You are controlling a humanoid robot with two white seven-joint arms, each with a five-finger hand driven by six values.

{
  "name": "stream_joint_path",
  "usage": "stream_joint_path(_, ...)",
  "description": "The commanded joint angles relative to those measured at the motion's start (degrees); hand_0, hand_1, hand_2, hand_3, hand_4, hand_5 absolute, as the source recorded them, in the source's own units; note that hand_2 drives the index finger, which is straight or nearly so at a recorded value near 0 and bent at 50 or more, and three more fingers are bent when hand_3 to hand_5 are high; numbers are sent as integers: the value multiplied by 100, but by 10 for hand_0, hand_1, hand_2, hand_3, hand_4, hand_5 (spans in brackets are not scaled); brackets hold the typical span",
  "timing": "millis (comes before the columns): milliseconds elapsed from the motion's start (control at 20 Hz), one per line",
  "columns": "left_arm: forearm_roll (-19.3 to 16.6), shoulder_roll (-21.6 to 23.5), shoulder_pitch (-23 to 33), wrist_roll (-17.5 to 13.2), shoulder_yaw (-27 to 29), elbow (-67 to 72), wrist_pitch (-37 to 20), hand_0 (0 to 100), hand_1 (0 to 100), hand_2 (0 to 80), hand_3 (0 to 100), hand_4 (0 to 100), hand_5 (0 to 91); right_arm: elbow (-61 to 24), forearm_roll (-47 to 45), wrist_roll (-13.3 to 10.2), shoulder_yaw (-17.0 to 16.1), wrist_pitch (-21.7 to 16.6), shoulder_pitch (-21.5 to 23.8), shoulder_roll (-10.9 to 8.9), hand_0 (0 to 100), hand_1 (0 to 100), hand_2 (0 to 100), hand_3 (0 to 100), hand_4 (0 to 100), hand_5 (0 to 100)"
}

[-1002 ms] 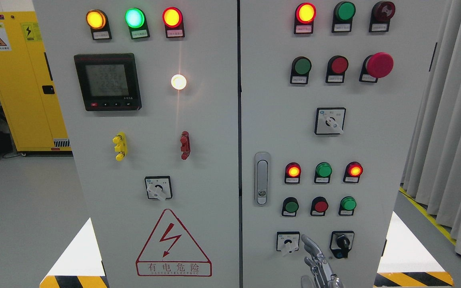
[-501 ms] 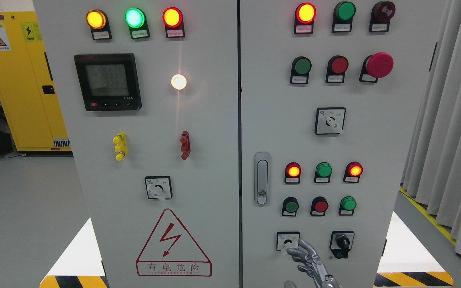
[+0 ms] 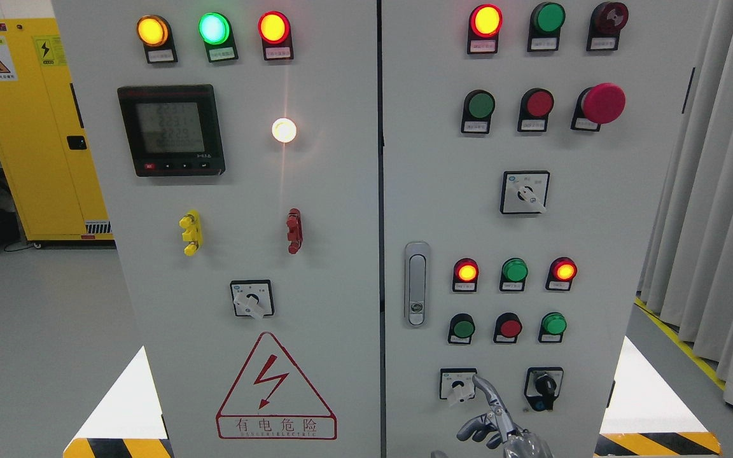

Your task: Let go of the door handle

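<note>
- The right hand (image 3: 497, 423) comes up from the bottom edge, right of the middle, in front of the right door (image 3: 583, 222) of a big grey cabinet.
- One silver finger (image 3: 486, 389) points up and to the left. Its tip is just beside the small white switch (image 3: 457, 385) low on the door. It is hard to tell if the tip touches the switch.
- The other fingers are bent in, low by the palm. The hand holds nothing.
- The door handle (image 3: 416, 283) is a tall silver piece near the left edge of the right door. It sits flat on the door, well above the hand and a bit to the left. Nothing touches it.
- Right of the handle are two rows of round buttons. The top row shows a lit red light (image 3: 466, 271), a green one and another lit red one.
- A black knob switch (image 3: 544, 385) sits just to the right of the pointing finger.
- A big red push button (image 3: 603, 103) sticks out high on the right door.
- The left door (image 3: 328, 286) has a dark screen (image 3: 170, 130), a bright white light, and a red warning triangle (image 3: 275, 388) near the bottom.
- A yellow cabinet (image 3: 29, 127) stands far off on the left. Grey curtains (image 3: 716, 222) hang on the right.
</note>
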Motion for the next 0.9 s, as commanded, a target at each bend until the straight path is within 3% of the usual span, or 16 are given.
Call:
stream_joint_path(0,2,0,0,-2,0,-70,3,120,556,0,0,0,0,228,1355,-80,148,22,-310,63,257,335,0,951,983,1000)
stream_joint_path(150,2,0,0,-2,0,-70,3,120,556,0,0,0,0,342,1960,-247,183,22,-433,124,258,332,0,956,983,1000)
stream_joint_path(401,2,0,0,-2,0,-70,3,120,556,0,0,0,0,623,2524,-300,209,145,-819,195,262,331,0,955,984,1000)
stream_joint_path(852,2,0,0,-2,0,-70,3,120,556,0,0,0,0,1089,2841,-415,271,215,-1277,397,267,335,0,959,984,1000)
